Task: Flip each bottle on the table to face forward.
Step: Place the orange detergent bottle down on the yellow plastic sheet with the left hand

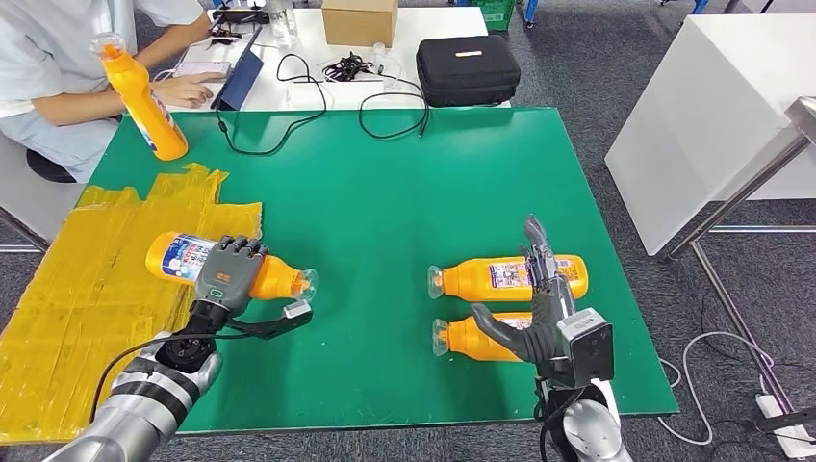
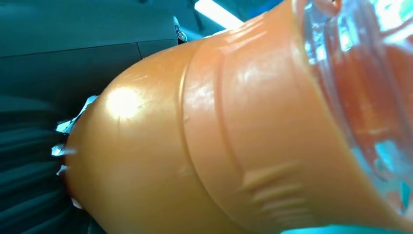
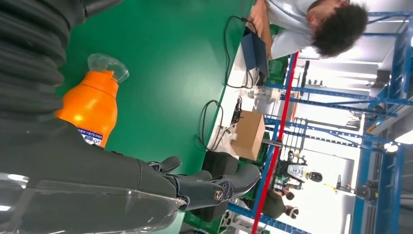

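- My left hand (image 1: 229,272) grips an orange bottle (image 1: 192,260) in the air over the yellow tape patch's (image 1: 87,289) edge; roll it slowly, label upward.
- My right hand (image 1: 541,289), fingers spread and holding nothing, hovers over two bottles (image 1: 486,277) well apart from the patch.

High head view, close wrist views

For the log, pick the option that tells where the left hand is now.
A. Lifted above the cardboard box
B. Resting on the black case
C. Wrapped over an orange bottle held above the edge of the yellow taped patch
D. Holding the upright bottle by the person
C: the left hand grips the orange bottle above where the yellow taped patch meets the green mat.
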### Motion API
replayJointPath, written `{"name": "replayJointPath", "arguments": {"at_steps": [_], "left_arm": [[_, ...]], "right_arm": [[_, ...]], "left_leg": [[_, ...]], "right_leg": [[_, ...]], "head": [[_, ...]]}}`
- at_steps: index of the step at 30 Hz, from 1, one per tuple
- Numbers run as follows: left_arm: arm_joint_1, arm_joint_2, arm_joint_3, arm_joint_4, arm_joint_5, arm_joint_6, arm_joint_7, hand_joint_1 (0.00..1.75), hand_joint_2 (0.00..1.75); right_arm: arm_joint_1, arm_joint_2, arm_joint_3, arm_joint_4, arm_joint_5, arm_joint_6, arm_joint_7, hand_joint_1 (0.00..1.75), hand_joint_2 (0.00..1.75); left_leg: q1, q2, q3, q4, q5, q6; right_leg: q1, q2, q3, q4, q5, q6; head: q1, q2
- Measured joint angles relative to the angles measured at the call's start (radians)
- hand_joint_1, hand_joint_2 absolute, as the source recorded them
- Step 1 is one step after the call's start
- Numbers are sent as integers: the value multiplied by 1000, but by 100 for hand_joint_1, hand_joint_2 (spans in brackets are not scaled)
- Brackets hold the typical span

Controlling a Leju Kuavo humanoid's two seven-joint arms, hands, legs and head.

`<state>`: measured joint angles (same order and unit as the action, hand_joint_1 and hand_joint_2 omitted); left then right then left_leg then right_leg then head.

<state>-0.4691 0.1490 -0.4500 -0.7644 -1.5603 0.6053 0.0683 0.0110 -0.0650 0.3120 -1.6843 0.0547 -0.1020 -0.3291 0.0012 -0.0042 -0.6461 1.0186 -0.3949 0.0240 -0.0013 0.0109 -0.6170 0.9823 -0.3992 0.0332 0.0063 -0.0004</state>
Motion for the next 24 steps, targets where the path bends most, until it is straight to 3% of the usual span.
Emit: {"name": "replayJointPath", "arguments": {"at_steps": [7,20,21,24], "left_arm": [[-69,-9,-6,163,-4,-23,167,175,175],[-116,-15,-20,259,-9,-45,295,175,175],[-118,-15,-24,263,-9,-45,319,141,175],[-131,-14,-31,280,-9,-43,379,10,175]], "right_arm": [[7,-1,0,-3,35,-15,-1,0,175],[12,-1,0,-6,56,-17,1,0,175],[12,-1,0,-6,59,-17,3,0,175],[12,-1,0,-6,68,-18,8,0,175]], "left_leg": [[0,0,0,0,0,0],[0,0,0,0,0,0],[0,0,0,0,0,0],[0,0,0,0,0,0]], "right_leg": [[0,0,0,0,0,0],[0,0,0,0,0,0],[0,0,0,0,0,0],[0,0,0,0,0,0]], "head": [[0,0],[0,0],[0,0],[0,0]]}}
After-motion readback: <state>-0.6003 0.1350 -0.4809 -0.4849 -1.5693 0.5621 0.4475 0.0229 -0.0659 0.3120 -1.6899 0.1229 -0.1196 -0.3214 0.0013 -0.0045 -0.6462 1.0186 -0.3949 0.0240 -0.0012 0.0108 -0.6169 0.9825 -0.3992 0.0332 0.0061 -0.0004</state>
